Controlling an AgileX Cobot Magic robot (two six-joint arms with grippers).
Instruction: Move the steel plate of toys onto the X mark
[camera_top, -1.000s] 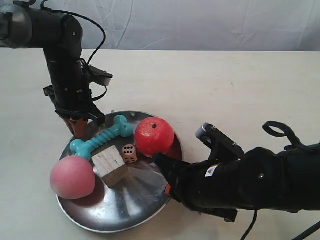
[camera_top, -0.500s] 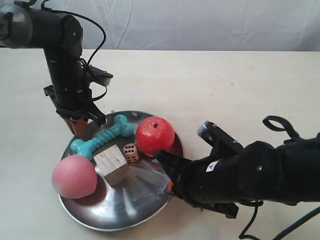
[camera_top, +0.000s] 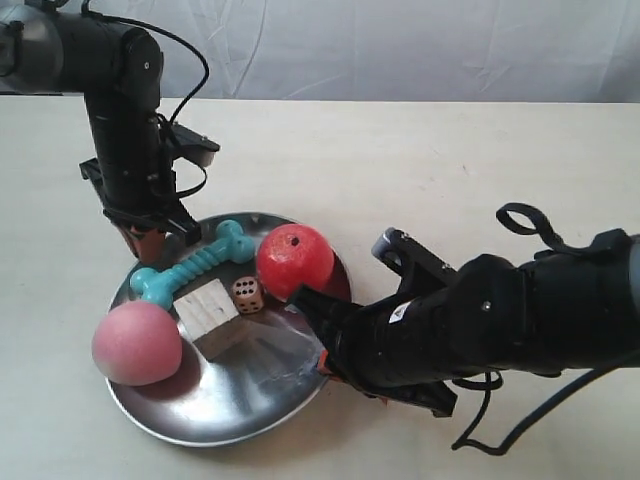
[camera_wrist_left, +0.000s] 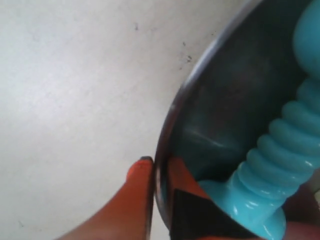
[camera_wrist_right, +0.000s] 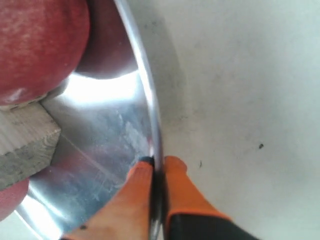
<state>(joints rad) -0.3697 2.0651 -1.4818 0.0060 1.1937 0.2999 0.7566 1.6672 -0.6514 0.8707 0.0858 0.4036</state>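
A round, shallow, shiny steel plate (camera_top: 245, 405) sits at the near left of a pale cream table (camera_top: 450, 170), as the exterior view shows it. A white cloth backdrop (camera_top: 400, 50) hangs behind the table. The pictures do not show whether the plate rests on the table or is raised off it.

The toys lie in the plate:
- A teal ribbed rubber bone (camera_top: 190, 268) lies across the far side.
- A red ball (camera_top: 294, 261) sits at the far right, just beside the bone's end.
- A small tan die (camera_top: 248, 294) lies between the red ball and a pale wooden cube (camera_top: 210, 317), close to both.
- A pink ball (camera_top: 136, 343) sits at the near left edge, just beside the cube.

Two black robot arms hold the plate by opposite parts of its rim.

The left gripper (camera_top: 150, 240) comes down from above at the far left rim, next to the bone. In the left wrist view, the left gripper (camera_wrist_left: 154, 175) has its orange fingers (camera_wrist_left: 137, 200) pressed close together on the thin rim of the plate (camera_wrist_left: 200, 75). One finger is inside the rim and one outside, and the bone (camera_wrist_left: 280, 160) lies just beside them.

The right gripper (camera_top: 325, 360) reaches in low from the right at the near right rim. In the right wrist view, the right gripper (camera_wrist_right: 156, 167) has its orange fingers (camera_wrist_right: 185, 190) pinched tightly on the plate's edge (camera_wrist_right: 100, 125). The red ball (camera_wrist_right: 40, 45) and the wooden cube (camera_wrist_right: 25, 135) lie further in.
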